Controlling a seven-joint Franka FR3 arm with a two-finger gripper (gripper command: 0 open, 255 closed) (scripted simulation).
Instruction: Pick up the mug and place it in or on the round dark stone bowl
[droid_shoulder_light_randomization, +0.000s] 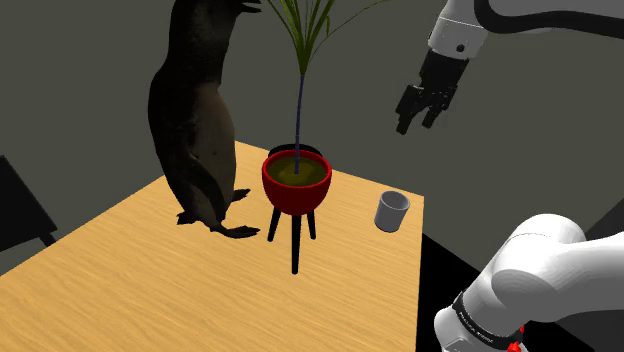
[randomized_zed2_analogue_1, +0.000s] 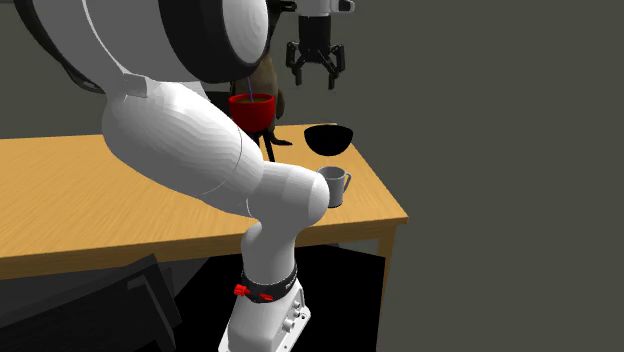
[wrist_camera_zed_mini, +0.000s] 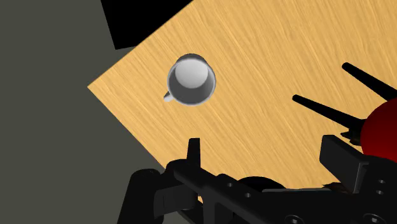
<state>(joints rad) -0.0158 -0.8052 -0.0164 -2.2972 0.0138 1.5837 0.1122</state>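
A small grey mug (droid_shoulder_light_randomization: 392, 210) stands upright near the corner of the wooden table (droid_shoulder_light_randomization: 150, 280). From the second exterior view the mug (randomized_zed2_analogue_1: 335, 186) sits close to the table's front edge, its handle toward that view's right. The round dark bowl (randomized_zed2_analogue_1: 329, 138) rests farther back on the table. My black gripper (droid_shoulder_light_randomization: 422, 108) hangs high above the table, open and holding nothing. It also appears above and behind the bowl as the gripper (randomized_zed2_analogue_1: 317, 65). In the wrist view the mug (wrist_camera_zed_mini: 191, 79) lies well beyond the gripper (wrist_camera_zed_mini: 270, 159), outside the spread fingers.
A red plant pot (droid_shoulder_light_randomization: 296, 180) on three black legs stands mid-table with a tall thin plant. A big dark penguin-like figure (droid_shoulder_light_randomization: 195, 120) stands beside it. The table edge (randomized_zed2_analogue_1: 395, 215) runs close to the mug. My white arm (randomized_zed2_analogue_1: 200, 130) looms large in the second exterior view.
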